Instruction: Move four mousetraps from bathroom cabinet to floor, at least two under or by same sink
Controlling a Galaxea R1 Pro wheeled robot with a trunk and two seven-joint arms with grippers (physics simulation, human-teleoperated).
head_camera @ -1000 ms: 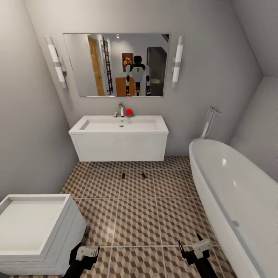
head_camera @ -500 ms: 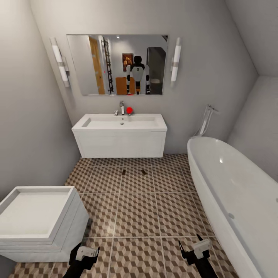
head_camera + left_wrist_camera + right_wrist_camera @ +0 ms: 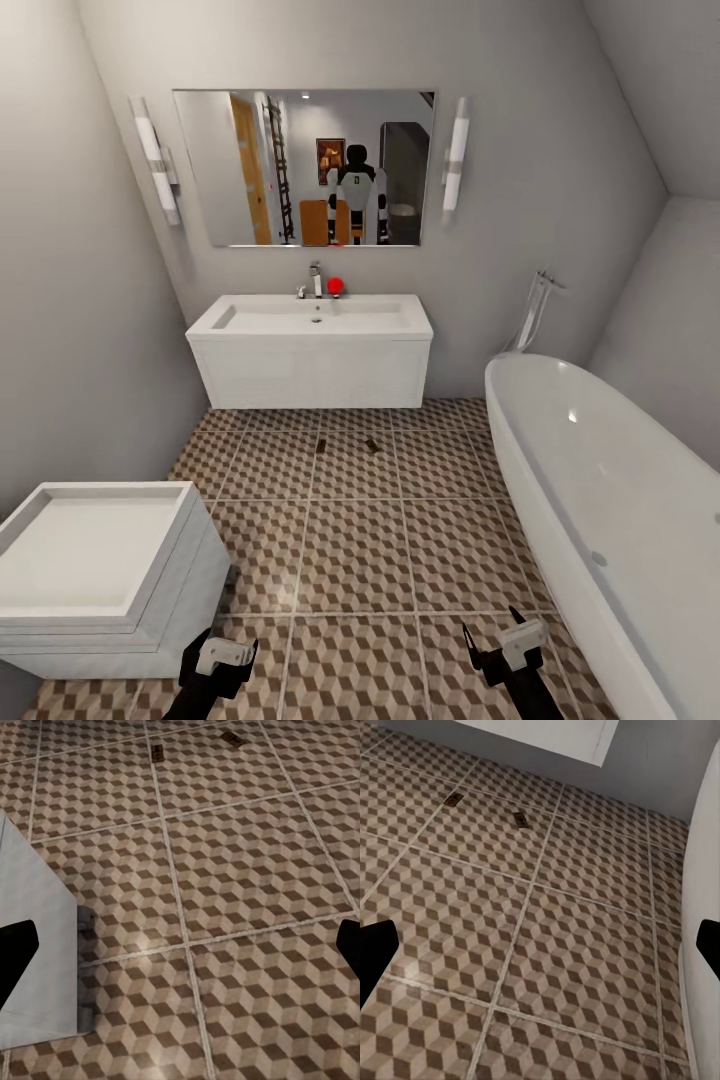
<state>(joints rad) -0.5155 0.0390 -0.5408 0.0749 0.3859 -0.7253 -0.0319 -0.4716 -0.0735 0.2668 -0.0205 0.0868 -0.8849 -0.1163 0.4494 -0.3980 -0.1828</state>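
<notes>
Two mousetraps lie on the cube-patterned bathroom floor (image 3: 360, 550) just in front of the white vanity: one (image 3: 321, 445) to the left, the other (image 3: 371, 444) to the right. The left wrist view shows them far off (image 3: 157, 752) (image 3: 231, 739), as does the right wrist view (image 3: 454, 799) (image 3: 518, 819). The bathroom sink (image 3: 315, 318) sits on the vanity under a mirror. My left gripper (image 3: 215, 660) (image 3: 180, 952) and right gripper (image 3: 505, 645) (image 3: 540, 945) hang low over the near tiles, both open and holding nothing. The cabinet is out of direct view.
A white bathtub (image 3: 600, 480) runs along the right side. A white boxy unit (image 3: 90, 560) stands at the near left, close to my left arm. A red object (image 3: 334, 288) sits by the chrome tap. The mirror (image 3: 305, 165) reflects the robot and orange-brown furniture behind it.
The whole view shifted a second ago as the camera moved slightly back from the sink. In the last half second nothing has changed; both grippers hold the same pose.
</notes>
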